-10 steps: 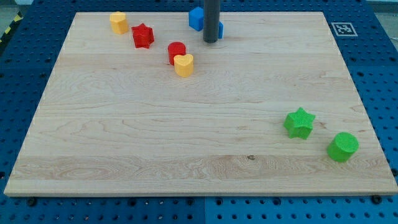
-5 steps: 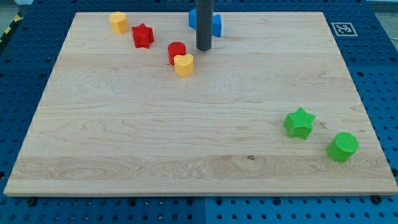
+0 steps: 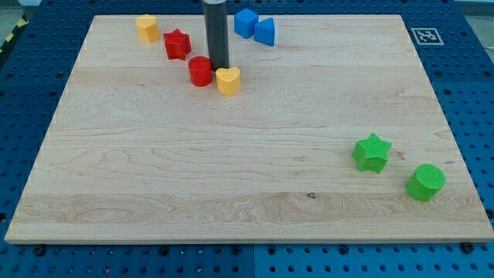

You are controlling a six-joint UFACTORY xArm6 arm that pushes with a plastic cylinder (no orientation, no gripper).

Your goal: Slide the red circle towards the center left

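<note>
The rod is standing upright over the upper left part of the wooden board (image 3: 231, 170). My tip (image 3: 219, 69) is resting on the board surface, pressed in between the red circle (image 3: 201, 71) and the yellow heart (image 3: 228, 80). It is holding nothing; it is only touching or nearly touching the red circle's right edge.

The red circle is lying at the view's upper left of centre, just left of my tip and just beside the yellow heart; whether the two blocks are touching cannot be told. The red star (image 3: 177, 44) is sitting up and to the left of the red circle, apart from it. A yellow block (image 3: 147, 28) of rounded, unclear shape is sitting near the top left corner.

Two blue blocks are sitting side by side at the top edge: a blue block (image 3: 245, 22) and a blue triangle (image 3: 265, 32).

The green star (image 3: 371, 152) and the green circle (image 3: 425, 182) are lying at the lower right, well apart from my tip.
</note>
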